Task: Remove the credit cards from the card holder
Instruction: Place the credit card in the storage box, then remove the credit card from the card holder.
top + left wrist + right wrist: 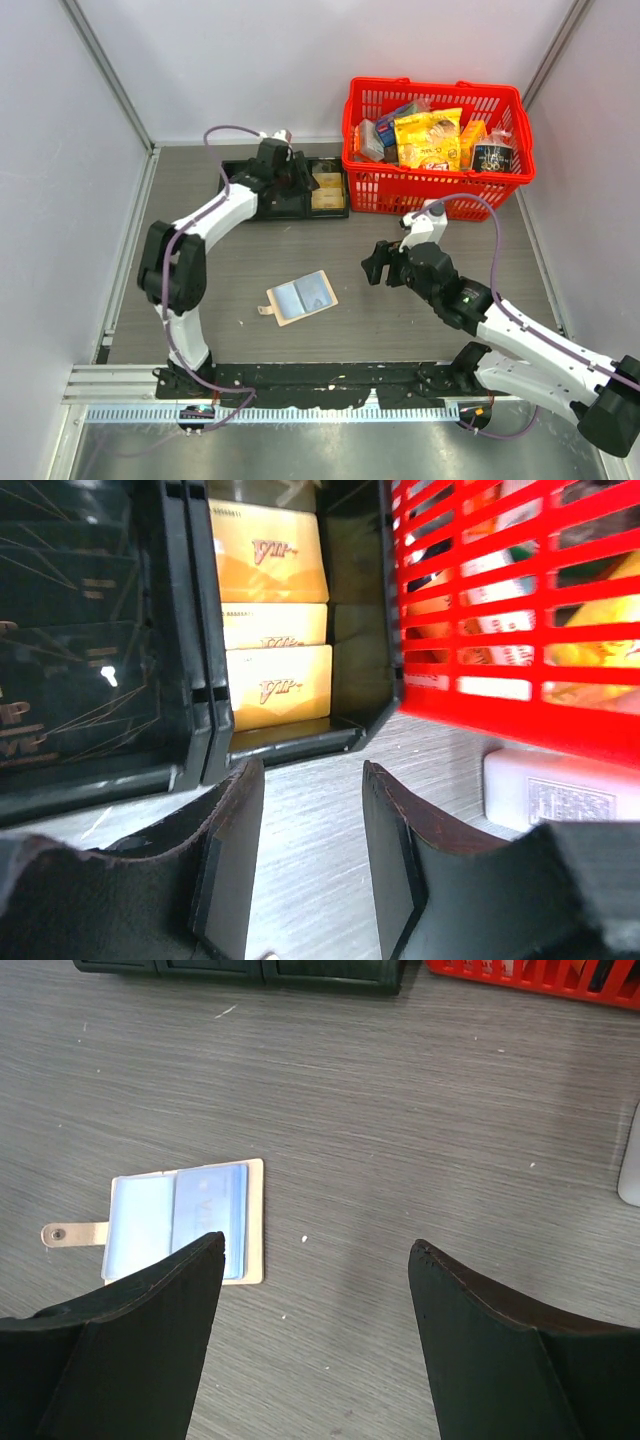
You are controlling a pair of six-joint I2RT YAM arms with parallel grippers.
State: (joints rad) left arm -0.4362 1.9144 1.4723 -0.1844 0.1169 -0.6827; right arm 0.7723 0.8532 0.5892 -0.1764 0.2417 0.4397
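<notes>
The tan card holder [301, 297] lies open on the table, pale blue-grey sleeves up, snap tab to the left. In the right wrist view the card holder [185, 1222] shows faint lettering of a card through its right sleeve. Gold credit cards [270, 630] lie stacked in the right compartment of the black tray [232, 172], and dark cards [70, 630] fill a compartment to the left. My left gripper [312, 770] is open and holds nothing, just in front of the tray's near rim. My right gripper [315, 1260] is open and empty, well above the table to the right of the holder.
A red basket [436, 150] full of packaged goods stands at the back right, right beside the tray. A white block [560, 785] lies on the table under the basket's near edge. White walls close in the left, back and right sides.
</notes>
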